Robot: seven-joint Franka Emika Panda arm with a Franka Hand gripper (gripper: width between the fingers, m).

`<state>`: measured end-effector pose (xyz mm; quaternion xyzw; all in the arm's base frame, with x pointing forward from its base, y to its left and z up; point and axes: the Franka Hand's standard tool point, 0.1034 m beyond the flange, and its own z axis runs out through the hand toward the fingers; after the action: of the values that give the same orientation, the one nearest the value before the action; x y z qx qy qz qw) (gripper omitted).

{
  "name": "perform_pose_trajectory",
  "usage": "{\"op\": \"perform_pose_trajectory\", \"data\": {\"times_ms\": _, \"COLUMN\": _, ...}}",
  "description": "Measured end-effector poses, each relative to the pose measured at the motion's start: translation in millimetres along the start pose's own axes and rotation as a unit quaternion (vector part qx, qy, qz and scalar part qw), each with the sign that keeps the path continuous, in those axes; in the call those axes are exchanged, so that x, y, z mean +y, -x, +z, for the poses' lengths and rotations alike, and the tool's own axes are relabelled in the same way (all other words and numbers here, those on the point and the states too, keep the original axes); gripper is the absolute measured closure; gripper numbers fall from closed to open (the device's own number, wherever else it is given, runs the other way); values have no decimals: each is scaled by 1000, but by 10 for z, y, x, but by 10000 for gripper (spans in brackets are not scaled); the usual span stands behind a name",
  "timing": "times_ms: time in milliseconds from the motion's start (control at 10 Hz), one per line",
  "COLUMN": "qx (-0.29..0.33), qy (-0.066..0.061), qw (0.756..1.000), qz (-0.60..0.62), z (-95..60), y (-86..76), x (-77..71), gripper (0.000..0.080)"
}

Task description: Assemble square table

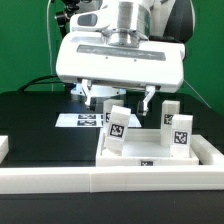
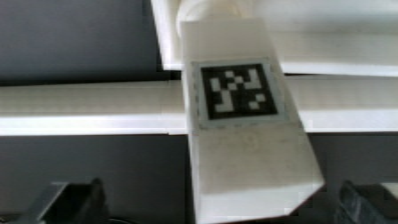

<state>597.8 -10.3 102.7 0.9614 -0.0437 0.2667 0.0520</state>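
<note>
The white square tabletop point(image 1: 150, 153) lies against the front border wall. Four white tagged legs stand on it: two at the exterior view's left point(image 1: 118, 128), two at its right point(image 1: 170, 112) point(image 1: 181, 134). My gripper point(image 1: 120, 99) hangs open just above the front left leg, one finger point(image 1: 91, 96) on each side and clear of it. In the wrist view that leg point(image 2: 240, 120) runs down between the open gripper's point(image 2: 217, 205) dark fingers point(image 2: 71, 200), with a gap on each side. A corner of the tabletop point(image 2: 338, 40) shows beyond it.
The long white border wall point(image 1: 110, 181) runs along the front and crosses the wrist view point(image 2: 89, 105). The marker board point(image 1: 82, 120) lies flat on the black table behind the left legs. A green backdrop stands behind.
</note>
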Motion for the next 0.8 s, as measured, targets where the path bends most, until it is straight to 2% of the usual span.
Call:
{"op": "perform_pose_trajectory", "data": {"times_ms": 100, "qx": -15, "qy": -5, "qw": 1000, "qz": 2, "z": -9, "y": -2, "x": -19, "gripper": 150}}
{"op": "perform_pose_trajectory", "data": {"times_ms": 300, "qx": -25, "qy": -6, "qw": 1000, "qz": 2, "z": 11, "y": 33, "x": -27, "gripper": 150}}
{"op": "perform_pose_trajectory", "data": {"times_ms": 400, "qx": -76, "qy": -19, "qw": 997, "qz": 6, "z": 27, "y": 85, "x": -81, "gripper": 150}}
{"op": "perform_pose_trajectory", "data": {"times_ms": 500, "qx": -95, "qy": -24, "qw": 995, "qz": 8, "z": 27, "y": 36, "x": -92, "gripper": 150}}
{"op": "perform_pose_trajectory", "data": {"times_ms": 700, "qx": -160, "qy": -34, "qw": 986, "qz": 14, "z": 53, "y": 69, "x": -66, "gripper": 150}}
{"op": "perform_pose_trajectory", "data": {"times_ms": 800, "qx": -221, "qy": -40, "qw": 974, "qz": 14, "z": 67, "y": 122, "x": -35, "gripper": 150}}
